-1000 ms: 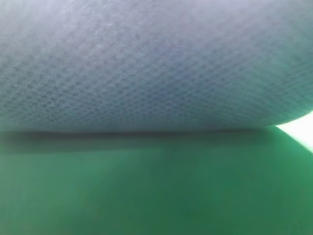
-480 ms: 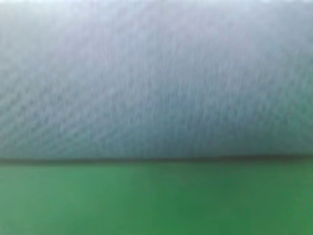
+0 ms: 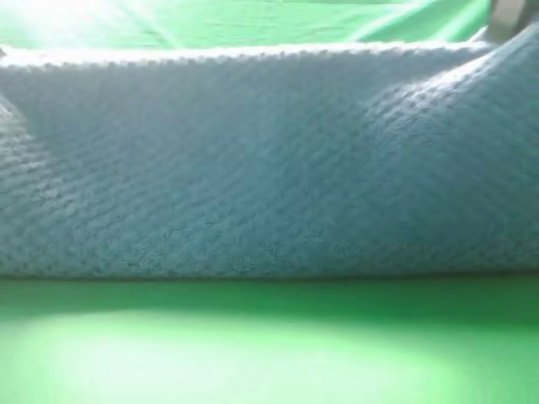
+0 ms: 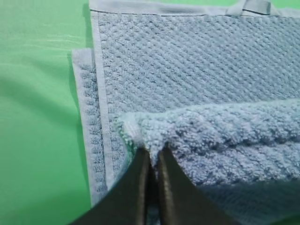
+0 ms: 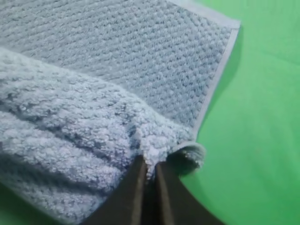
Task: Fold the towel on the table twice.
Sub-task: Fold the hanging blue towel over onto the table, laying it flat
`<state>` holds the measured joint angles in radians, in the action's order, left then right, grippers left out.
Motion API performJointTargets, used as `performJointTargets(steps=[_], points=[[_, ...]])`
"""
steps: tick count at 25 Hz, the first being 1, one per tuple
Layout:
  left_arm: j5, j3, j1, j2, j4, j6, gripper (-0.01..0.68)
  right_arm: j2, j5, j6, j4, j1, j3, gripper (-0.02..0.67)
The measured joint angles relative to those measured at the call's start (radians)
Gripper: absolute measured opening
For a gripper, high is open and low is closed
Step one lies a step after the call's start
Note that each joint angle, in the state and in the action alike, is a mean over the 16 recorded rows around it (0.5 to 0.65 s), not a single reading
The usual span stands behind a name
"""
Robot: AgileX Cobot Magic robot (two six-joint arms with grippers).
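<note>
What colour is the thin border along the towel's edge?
Pale grey-white, lighter than the blue-grey waffle body of the towel; clearest in the left wrist view.

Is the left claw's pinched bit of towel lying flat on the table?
No: in the left wrist view the left gripper is shut on a bunched fold of the towel raised over the flat layer.

Wrinkled green backdrop cloth (image 3: 253,21) at rear w/ bright glare top left, strong light overall.
</note>
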<state>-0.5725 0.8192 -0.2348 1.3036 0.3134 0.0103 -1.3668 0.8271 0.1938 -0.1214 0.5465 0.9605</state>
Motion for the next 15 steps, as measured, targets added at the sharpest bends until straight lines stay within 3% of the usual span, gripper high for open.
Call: performJointTargets(steps=[15], points=[[0.273, 0.031, 0.002, 0.223, -0.013, 0.0, 0.0, -0.331, -0.216, -0.012, -0.061, -0.089, 0.175, 0.0]])
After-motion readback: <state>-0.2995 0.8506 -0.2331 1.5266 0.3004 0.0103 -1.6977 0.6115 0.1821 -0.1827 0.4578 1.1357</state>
